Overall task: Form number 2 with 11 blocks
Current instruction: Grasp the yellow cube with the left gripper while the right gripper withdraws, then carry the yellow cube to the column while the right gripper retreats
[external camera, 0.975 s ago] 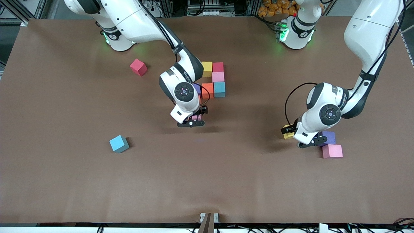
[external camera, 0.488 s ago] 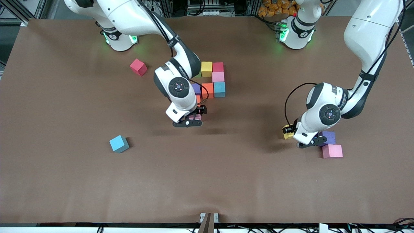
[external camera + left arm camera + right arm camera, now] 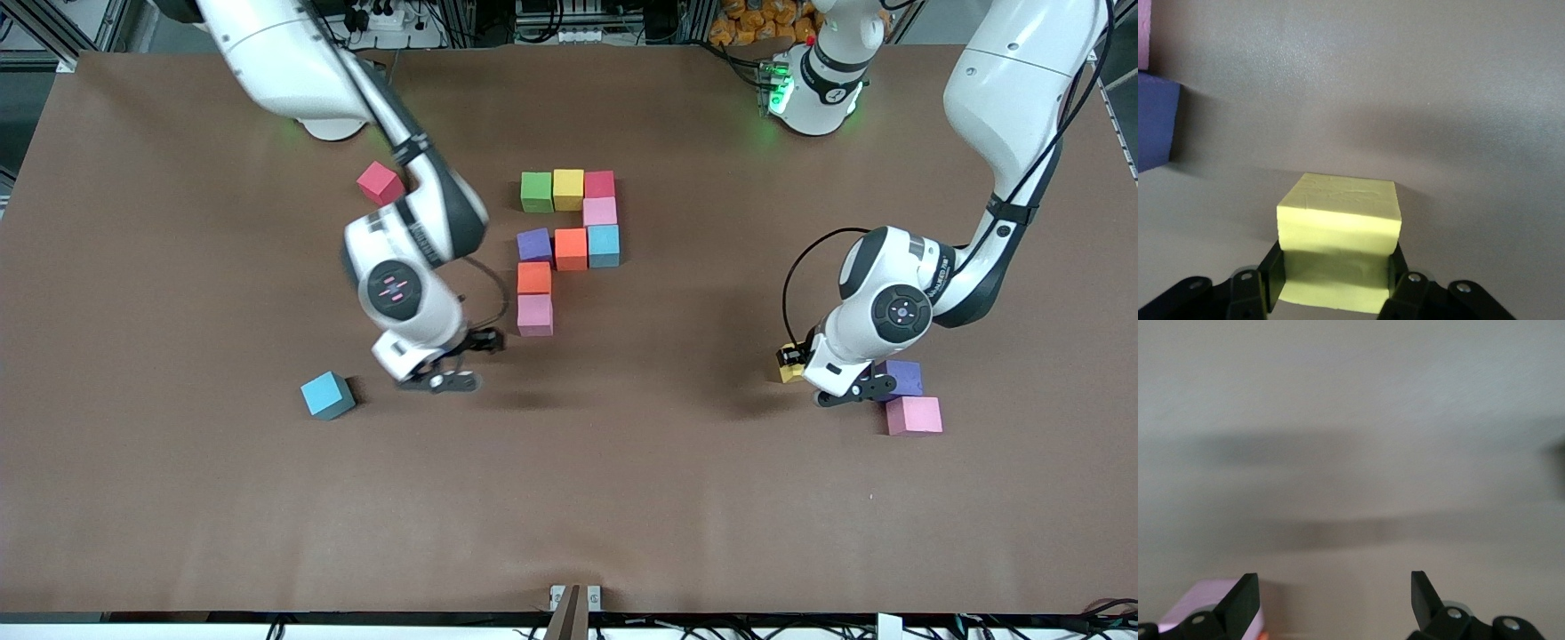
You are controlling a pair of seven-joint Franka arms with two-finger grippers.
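My left gripper (image 3: 831,391) sits low at the left arm's end of the brown table (image 3: 178,498), its black fingers (image 3: 1271,277) pressed against two sides of a pale yellow block (image 3: 1338,250), a matte foam cube with a faintly dimpled top that rests on the table. Just beside it lie a purple cube (image 3: 901,377) and, nearer the front camera, a pink cube (image 3: 914,415), the two touching or nearly so; the wrist view catches only their edges.

My right gripper (image 3: 444,366) hangs above bare table between the partly built number 2 (image 3: 569,249) and a lone blue cube (image 3: 327,396), its fingers (image 3: 1241,600) spread wide with nothing between them. A corner of the pink block (image 3: 1195,607) at the figure's foot shows at the edge of the right wrist view.

The number 2 lies mid-table, nine cubes set flush. Farthest from the front camera is a row of green (image 3: 536,192), yellow (image 3: 568,188) and red (image 3: 599,184). A light pink cube (image 3: 599,212) and a teal one (image 3: 603,245) run down from the red. An orange cube (image 3: 570,249) and a purple one (image 3: 534,244) continue the middle bar toward the right arm's end. A second orange cube (image 3: 533,277) and a pink one (image 3: 534,315) descend from the purple. A loose red cube (image 3: 380,184) sits tilted near the right arm's base.
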